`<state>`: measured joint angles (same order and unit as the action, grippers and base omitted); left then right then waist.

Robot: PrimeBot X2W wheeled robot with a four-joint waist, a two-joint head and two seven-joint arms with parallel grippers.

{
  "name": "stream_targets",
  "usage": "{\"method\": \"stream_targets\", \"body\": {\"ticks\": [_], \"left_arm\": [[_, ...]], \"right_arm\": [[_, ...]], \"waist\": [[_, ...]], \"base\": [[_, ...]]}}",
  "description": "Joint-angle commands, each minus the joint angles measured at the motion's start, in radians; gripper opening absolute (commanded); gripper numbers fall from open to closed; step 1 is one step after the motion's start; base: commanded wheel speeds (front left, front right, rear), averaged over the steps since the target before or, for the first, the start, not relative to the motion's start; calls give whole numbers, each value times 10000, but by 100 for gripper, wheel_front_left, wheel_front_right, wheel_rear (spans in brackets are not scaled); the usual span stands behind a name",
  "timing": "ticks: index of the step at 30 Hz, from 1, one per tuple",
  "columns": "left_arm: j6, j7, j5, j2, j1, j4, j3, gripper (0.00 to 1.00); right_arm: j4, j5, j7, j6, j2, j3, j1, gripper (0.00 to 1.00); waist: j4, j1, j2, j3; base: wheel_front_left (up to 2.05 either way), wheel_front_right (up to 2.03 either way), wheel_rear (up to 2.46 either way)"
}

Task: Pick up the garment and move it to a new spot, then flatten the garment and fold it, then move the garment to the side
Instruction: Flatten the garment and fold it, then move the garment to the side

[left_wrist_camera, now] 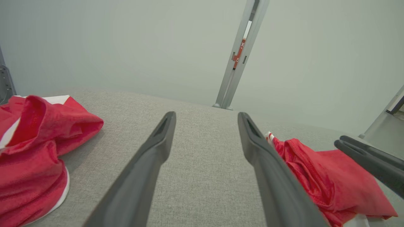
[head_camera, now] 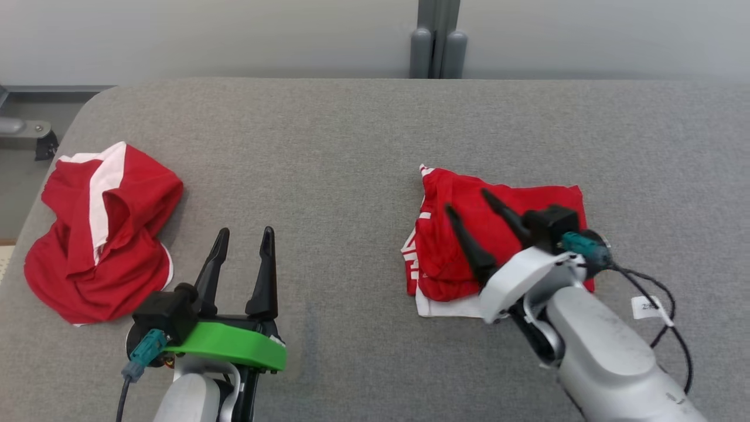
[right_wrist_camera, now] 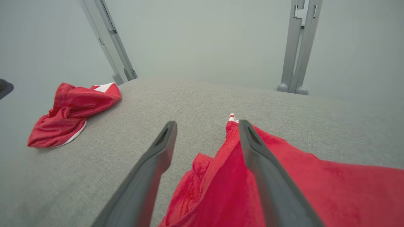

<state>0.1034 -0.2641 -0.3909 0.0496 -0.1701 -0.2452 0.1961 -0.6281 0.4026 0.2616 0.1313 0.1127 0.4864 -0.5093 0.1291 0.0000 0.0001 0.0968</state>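
Head view: a white tag (head_camera: 647,306) on the right arm's cable carries print too small to read, as are the white marks on the folded garment's (head_camera: 433,252) left edge. This red, white-trimmed piece lies on the grey desk (head_camera: 351,146) at right, under the right end effector (head_camera: 467,200), fingers spread, gripping nothing. A crumpled garment (head_camera: 105,234), red with a white stripe, lies far left.

Left wrist view: the left end effector (left_wrist_camera: 206,114) gapes wide over bare desk between both garments.

Right wrist view: the folded garment (right_wrist_camera: 315,189) lies beneath the parted fingers.
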Motion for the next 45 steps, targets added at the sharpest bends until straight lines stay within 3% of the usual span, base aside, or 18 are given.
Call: {"method": "stream_targets", "body": {"ticks": [1, 9, 20, 39, 45], "left_arm": [[-82, -1, -68, 20, 55, 52, -26, 100], [-227, -1, 224, 20, 168, 442, -99, 100], [-419, -1, 768, 22, 819, 851, -492, 100], [-338, -1, 903, 22, 1116, 900, -185, 100], [-227, 0, 1045, 22, 677, 892, 103, 100]], "right_arm": [[294, -317, 32, -11, 255, -404, 299, 100], [2661, -2135, 37, -9, 815, -2698, 1737, 100], [4588, -3108, 39, -8, 421, -3732, 3428, 100], [4663, -3329, 38, -8, -149, -4468, 3980, 100], [3862, -3650, 40, -8, -262, -4955, 3540, 100]], "waist": [[-312, 0, -1, -53], [-854, 0, -1, -180], [-1262, 0, -1, -311], [-1125, 0, -1, -331], [-843, 0, -1, 270]], "base": [[0, 0, 0], [0, 0, 0], [0, 0, 0], [0, 0, 0], [0, 0, 0]]}}
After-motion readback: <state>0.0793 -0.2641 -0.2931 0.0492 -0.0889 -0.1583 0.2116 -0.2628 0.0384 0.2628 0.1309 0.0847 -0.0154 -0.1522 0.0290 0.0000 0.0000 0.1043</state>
